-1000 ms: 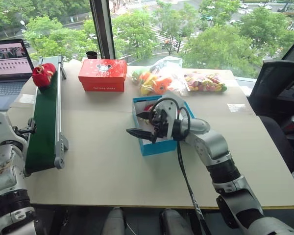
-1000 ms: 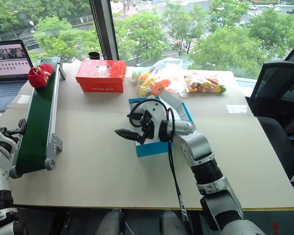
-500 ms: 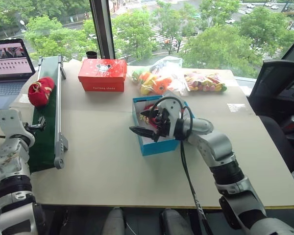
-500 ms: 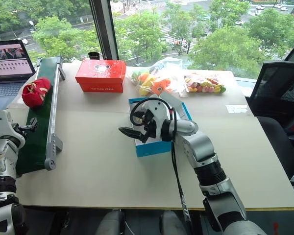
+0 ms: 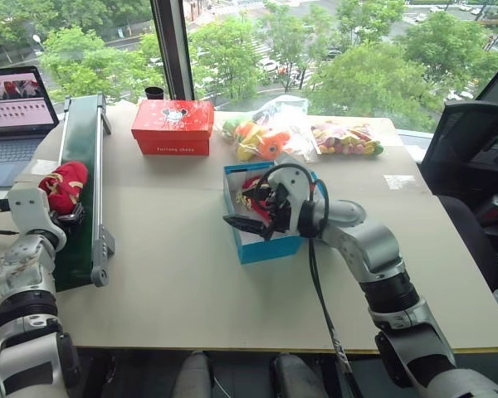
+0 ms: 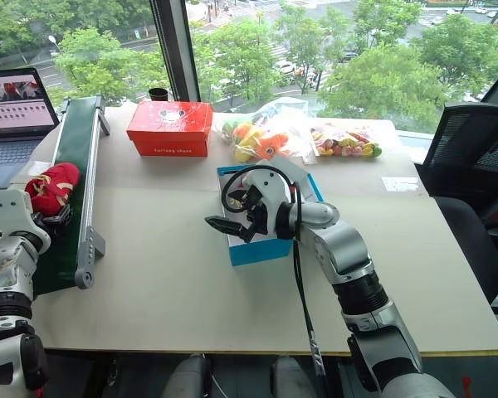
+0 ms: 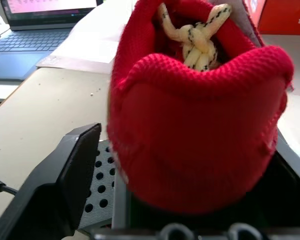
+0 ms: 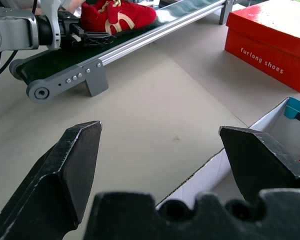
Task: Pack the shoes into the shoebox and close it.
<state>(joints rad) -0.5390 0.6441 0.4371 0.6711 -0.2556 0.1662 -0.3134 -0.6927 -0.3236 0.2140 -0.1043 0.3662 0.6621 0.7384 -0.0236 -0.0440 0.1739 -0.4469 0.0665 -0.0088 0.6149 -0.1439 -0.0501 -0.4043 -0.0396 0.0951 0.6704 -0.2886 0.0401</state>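
Observation:
One red shoe with pale lacing lies on the green conveyor belt, heel towards me. My left gripper has a finger on each side of that heel; a thin gap shows beside one finger, so it stands open. The blue shoebox sits mid-table with its lid up. Another red shoe lies inside it, mostly hidden by my arm. My right gripper hovers open and empty over the box's near left corner.
A red-orange box stands at the back of the table. Bags of toy fruit lie behind the shoebox. A laptop sits far left beyond the belt. An office chair is at the right.
The shoe rode down the belt from its far end towards me. My left gripper came up to its heel and its fingers narrowed. The right gripper stayed put.

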